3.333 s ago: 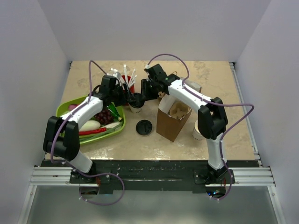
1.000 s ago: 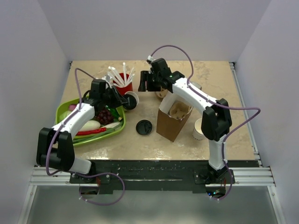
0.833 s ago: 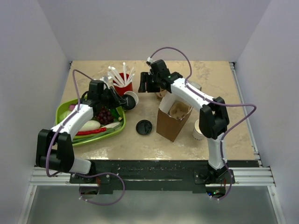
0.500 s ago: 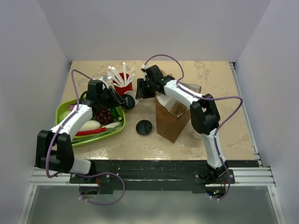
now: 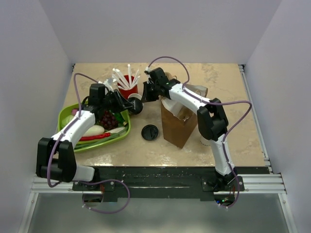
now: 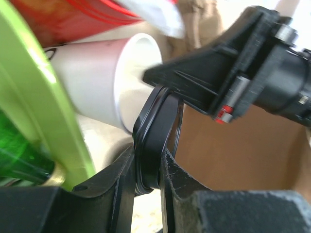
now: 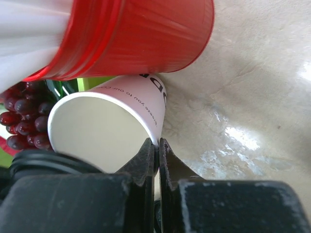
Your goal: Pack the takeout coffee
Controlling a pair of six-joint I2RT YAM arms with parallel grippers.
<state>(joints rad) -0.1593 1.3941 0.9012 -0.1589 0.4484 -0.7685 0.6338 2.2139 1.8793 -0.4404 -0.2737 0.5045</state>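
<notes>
The takeout coffee is in two pieces. Its white paper cup [image 7: 112, 128] stands upright by the red cup [image 7: 146, 39], mouth open and facing up. My right gripper [image 7: 157, 145] is shut on the cup's rim, one finger inside the mouth and one outside. My left gripper [image 6: 153, 155] is shut on the round black sip lid [image 6: 158, 124], held on edge just in front of the cup's mouth [image 6: 133, 73]. In the top view the cup [image 5: 130, 97], the lid [image 5: 136, 106] and both grippers [image 5: 144, 94] meet beside the red cup.
A brown paper bag [image 5: 176, 124] stands open right of centre. A loose black lid [image 5: 149, 132] lies to the left of it. A green tray [image 5: 73, 109] of grapes and vegetables is at the left. The red cup [image 5: 127, 82] holds white utensils. Another white cup [image 5: 206, 139] stands behind my right arm.
My right gripper has moved slightly left and down to the cup and shut on its rim. My left gripper has closed on the lid, barely shifting.
</notes>
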